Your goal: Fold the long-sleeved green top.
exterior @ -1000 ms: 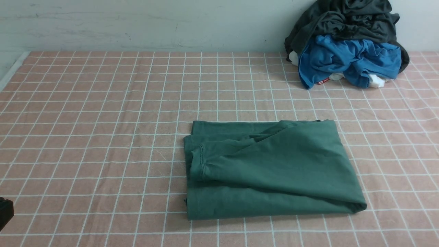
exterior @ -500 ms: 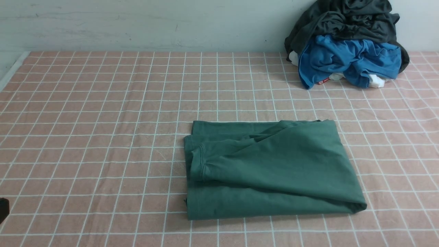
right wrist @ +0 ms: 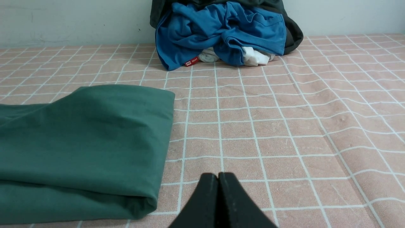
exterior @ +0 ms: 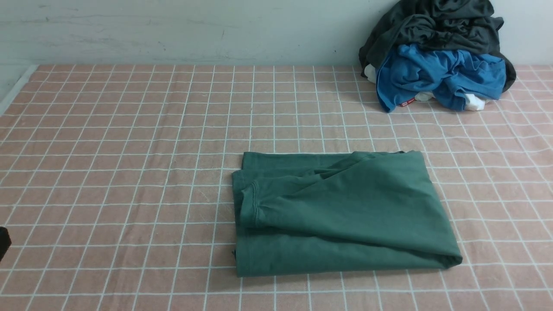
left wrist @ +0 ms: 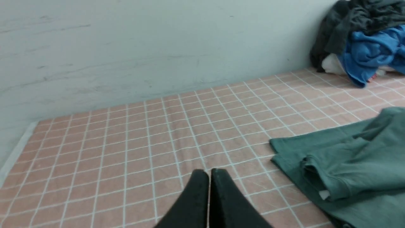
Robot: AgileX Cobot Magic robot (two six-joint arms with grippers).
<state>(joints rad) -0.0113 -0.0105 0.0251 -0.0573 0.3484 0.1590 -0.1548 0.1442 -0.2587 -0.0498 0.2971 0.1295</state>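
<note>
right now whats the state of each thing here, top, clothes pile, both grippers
green top: folded into a rough rectangle, lying flat on the cloth, one cuff showing on top, nothing gripping it
clothes pile: unfolded, heaped against the wall
left gripper: shut, empty, off the top
right gripper: shut, empty, off the top

Green top (exterior: 345, 216); pink cloth (exterior: 129, 151), white grid; blue garment (exterior: 436, 75) under perhaps charcoal one (exterior: 432, 23).
</note>
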